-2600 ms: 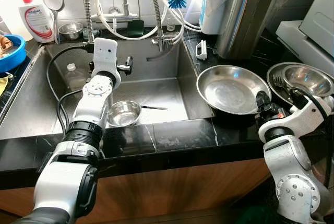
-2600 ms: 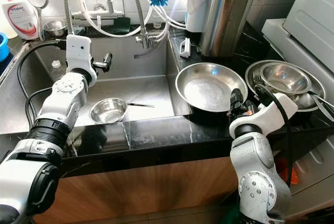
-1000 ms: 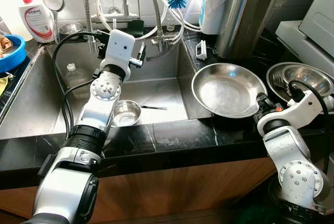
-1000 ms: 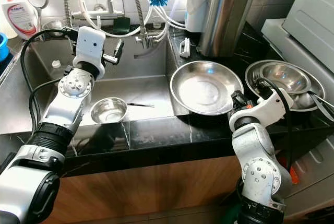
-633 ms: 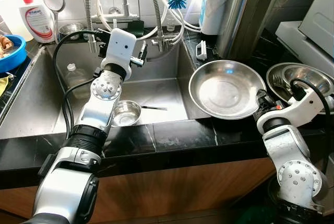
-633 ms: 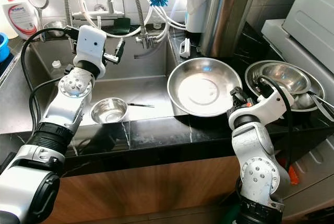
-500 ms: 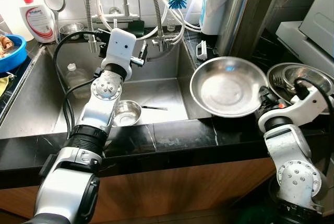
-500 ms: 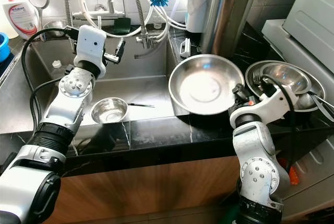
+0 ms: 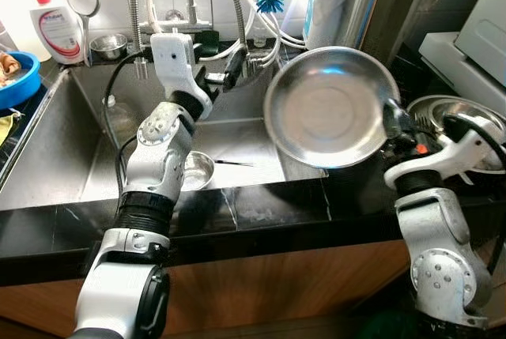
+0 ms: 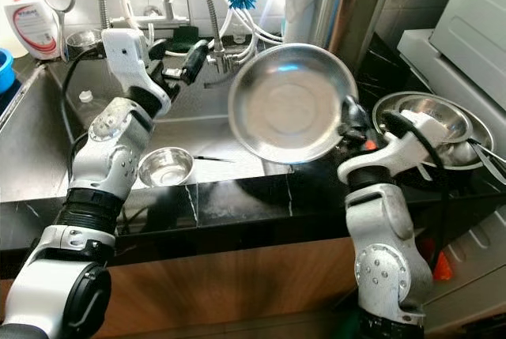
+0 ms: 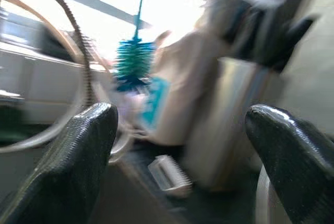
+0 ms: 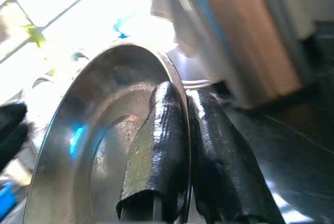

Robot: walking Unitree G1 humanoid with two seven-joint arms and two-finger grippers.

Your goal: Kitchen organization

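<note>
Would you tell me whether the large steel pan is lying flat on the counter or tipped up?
Tipped up. The large steel pan is off the counter, its inside facing the camera, with the right gripper clamped on its rim.

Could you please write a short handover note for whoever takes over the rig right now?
Right pincer: shut on the rim of the large steel pan, held tilted up above the counter edge beside the sink.
Left pincer: open, holding nothing, raised over the sink near the faucet hoses.
Small steel bowl lies in the sink; stacked steel bowls sit on the counter at right.
Done: pan lifted. Left: set it down, deal with the sink bowl.
</note>
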